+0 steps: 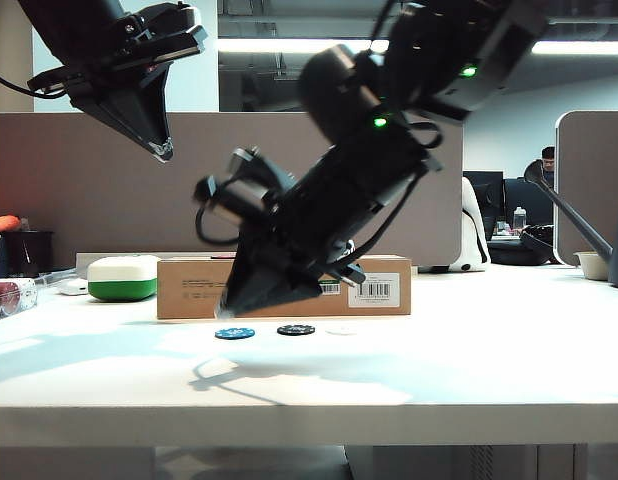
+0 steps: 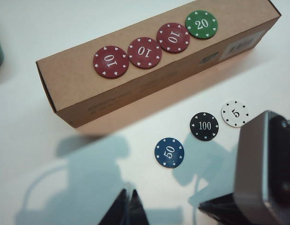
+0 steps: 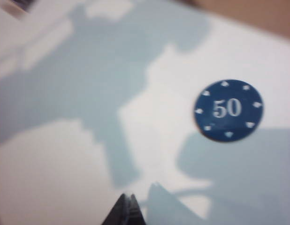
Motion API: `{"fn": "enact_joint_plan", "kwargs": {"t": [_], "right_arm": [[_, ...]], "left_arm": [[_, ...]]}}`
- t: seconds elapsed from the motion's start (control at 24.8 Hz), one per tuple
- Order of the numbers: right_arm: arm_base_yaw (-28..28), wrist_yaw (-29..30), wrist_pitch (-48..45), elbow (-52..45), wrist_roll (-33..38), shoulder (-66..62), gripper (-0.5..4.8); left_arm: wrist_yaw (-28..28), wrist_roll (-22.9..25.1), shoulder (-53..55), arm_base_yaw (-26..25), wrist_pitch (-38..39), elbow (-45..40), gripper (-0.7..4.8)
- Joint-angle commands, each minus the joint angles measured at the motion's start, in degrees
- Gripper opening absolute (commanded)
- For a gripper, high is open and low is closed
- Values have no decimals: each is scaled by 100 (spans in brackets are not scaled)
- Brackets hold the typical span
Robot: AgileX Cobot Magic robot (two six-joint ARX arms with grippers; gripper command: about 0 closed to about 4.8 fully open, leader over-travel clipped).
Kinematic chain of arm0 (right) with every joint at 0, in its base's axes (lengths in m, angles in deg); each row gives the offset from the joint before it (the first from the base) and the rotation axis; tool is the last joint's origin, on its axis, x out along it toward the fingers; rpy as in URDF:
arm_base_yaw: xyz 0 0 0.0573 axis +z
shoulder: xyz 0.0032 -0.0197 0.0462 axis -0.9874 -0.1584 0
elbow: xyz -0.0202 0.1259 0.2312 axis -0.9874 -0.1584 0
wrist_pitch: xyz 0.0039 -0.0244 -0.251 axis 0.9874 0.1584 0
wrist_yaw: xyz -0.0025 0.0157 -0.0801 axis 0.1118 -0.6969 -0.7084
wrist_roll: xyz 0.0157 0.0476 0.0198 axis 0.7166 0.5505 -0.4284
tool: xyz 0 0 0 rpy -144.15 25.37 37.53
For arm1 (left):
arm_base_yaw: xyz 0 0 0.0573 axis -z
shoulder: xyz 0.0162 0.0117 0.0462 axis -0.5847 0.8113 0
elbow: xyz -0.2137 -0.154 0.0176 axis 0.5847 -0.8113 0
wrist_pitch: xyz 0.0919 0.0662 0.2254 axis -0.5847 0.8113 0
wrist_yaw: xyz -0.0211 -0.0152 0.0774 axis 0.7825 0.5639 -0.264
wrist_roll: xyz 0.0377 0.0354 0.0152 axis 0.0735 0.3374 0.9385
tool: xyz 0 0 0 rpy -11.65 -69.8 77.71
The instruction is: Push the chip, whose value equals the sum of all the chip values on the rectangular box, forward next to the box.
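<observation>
The blue chip marked 50 lies flat on the white table in front of the rectangular box, a long brown carton. Three red 10 chips and a green 20 chip lie on the box top. My right gripper is shut and empty, its tip just above the table beside the blue chip, not touching it. In the right wrist view the chip sits off to one side of the shut tips. My left gripper hangs high above the table, shut and empty.
A black 100 chip and a white 5 chip lie in a row with the blue one. A white-and-green rounded case stands left of the box. The right arm's body looms over the table near the white chip.
</observation>
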Motion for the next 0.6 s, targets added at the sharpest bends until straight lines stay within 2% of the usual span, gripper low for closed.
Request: {"fn": "enact_joint_plan", "kwargs": {"t": [0.04,0.16,0.6], "right_arm": [[101,-778,72,111,-79,-52,-3],[166,-1189,-4,157,-122,-151,-4],[151,-1187,385,719,-120,-772,-4]], "left_arm": [[-4,26,-15,-2,-52,20,-5],[-7,26,-15,-2,-55,20,-5],[-2,26,-15,-2,-52,20,-5]]}}
